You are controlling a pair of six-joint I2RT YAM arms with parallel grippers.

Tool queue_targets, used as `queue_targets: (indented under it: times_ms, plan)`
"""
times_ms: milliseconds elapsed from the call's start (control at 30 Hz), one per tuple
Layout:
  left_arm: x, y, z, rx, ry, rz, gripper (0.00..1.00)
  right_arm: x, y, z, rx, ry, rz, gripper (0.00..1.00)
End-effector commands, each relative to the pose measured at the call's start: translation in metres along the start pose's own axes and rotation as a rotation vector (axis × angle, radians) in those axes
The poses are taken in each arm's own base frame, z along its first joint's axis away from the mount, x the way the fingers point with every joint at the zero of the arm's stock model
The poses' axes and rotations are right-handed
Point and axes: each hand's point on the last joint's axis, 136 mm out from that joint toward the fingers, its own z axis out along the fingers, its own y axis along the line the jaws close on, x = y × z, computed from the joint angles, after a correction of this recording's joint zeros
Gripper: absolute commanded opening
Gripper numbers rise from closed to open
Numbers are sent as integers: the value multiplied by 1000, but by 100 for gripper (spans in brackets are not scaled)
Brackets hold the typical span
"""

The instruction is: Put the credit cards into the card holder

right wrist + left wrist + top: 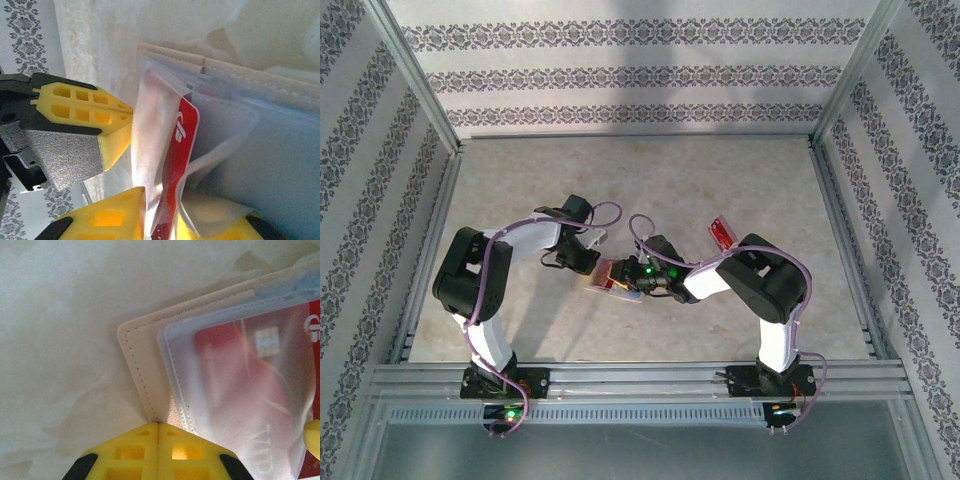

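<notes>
The card holder (137, 370) looks matt (pockets (180, 355) frosted plastic).

Red card (182, 150) sits partway in the holder's (240, 70) clear pocket (150, 130), between the right gripper's (162, 220) yellow fingers (110, 220).

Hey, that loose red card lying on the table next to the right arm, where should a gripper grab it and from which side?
Probably its far-left edge, coming down from above on the side away from the arm. The loose red card lies flat on the table, so only an edge can be pinched, and the right arm crowds its near-right end.
</notes>
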Motion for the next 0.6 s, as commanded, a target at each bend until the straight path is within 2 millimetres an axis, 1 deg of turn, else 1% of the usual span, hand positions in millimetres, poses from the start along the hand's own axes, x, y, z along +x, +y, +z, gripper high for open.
queue_targets:
  times_ms: [0, 300, 467, 567]
  plan:
    - [5, -7, 6, 12, 21, 19, 4, 14, -37, -4, 123, 21, 33, 24]
    - [6, -6, 8, 15, 26, 18, 4, 15, -39, -13, 152, 17, 20, 24]
    - [5, -6, 7, 8, 29, 19, 4, 15, -39, -14, 153, 15, 23, 25]
    - [5, -8, 8, 20, 25, 18, 4, 14, -37, -10, 152, 24, 13, 21]
